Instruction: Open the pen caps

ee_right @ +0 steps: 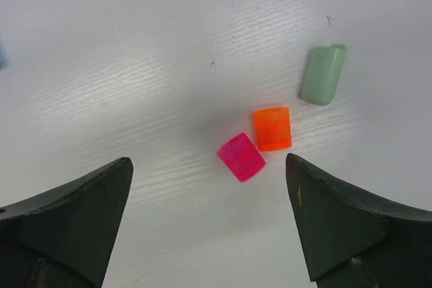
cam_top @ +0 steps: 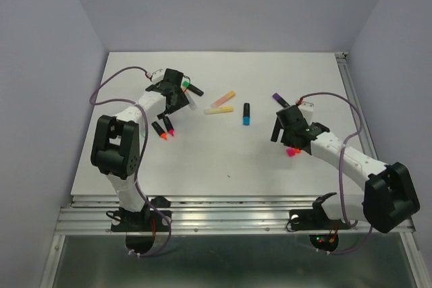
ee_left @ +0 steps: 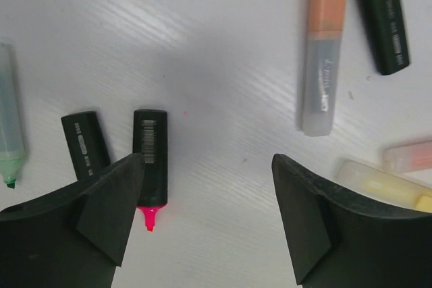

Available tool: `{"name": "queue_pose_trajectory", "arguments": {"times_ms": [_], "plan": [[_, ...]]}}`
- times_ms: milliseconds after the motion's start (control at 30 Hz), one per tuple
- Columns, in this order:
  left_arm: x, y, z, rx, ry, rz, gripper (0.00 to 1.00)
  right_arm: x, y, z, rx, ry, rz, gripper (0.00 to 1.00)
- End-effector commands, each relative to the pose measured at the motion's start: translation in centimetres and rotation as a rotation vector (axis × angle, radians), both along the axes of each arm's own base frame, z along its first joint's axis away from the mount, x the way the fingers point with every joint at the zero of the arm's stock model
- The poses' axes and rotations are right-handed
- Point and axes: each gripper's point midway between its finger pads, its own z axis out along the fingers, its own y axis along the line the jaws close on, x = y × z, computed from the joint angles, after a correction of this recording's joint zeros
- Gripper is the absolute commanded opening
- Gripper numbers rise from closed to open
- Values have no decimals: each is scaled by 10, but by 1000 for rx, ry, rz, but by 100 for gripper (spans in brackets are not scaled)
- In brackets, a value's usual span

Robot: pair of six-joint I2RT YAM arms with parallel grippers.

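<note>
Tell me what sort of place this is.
Probably a robotics lab test cell: a white tabletop boxed in by plain pale-grey wall panels, a ribbed aluminium mounting rail along its near edge, and loose pink, orange and green plastic pen caps.

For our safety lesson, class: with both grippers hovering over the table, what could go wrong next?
The pink cap and orange cap lie close together below the open right gripper; a closing finger might scatter them. The uncapped pink-tipped marker beside the open left gripper could smear the table.
</note>
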Motion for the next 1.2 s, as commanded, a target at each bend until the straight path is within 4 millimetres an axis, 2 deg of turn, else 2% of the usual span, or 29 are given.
{"name": "queue_pose_trajectory", "arguments": {"times_ms": [0, 233, 267, 433, 467, 567, 633, 700, 767, 800, 833, 1000, 1167], "plan": [[30, -18, 43, -73, -109, -52, 89, 21, 8, 56, 75, -168, 0, 100], [52, -41, 39, -139, -92, -116, 90, 24, 13, 92, 149, -333, 49, 100], [57, -45, 36, -146, -87, -123, 90, 22, 11, 87, 146, -334, 52, 100], [67, -54, 23, -139, -49, -135, 91, 20, 8, 96, 169, -406, 42, 100], [72, -55, 27, -139, -57, -134, 91, 20, 7, 97, 168, -409, 37, 100], [78, -57, 22, -112, -41, -128, 91, 20, 0, 94, 144, -407, 12, 100], [78, -58, 10, -89, 3, -132, 91, 18, -2, 90, 133, -396, -1, 100], [82, -60, 13, -72, 8, -133, 91, 18, -2, 84, 126, -378, -5, 100], [82, -60, 4, -35, 34, -129, 91, 18, -3, 80, 118, -363, -7, 100], [83, -63, 8, -24, 43, -131, 91, 18, -4, 77, 110, -351, -14, 100], [83, -62, 1, -5, 60, -123, 91, 17, -6, 77, 95, -341, -25, 100], [80, -61, -5, 14, 98, -110, 91, 15, -12, 72, 69, -322, -56, 100], [80, -60, -13, 24, 117, -102, 86, 15, -11, 72, 77, -326, -53, 100]]}}
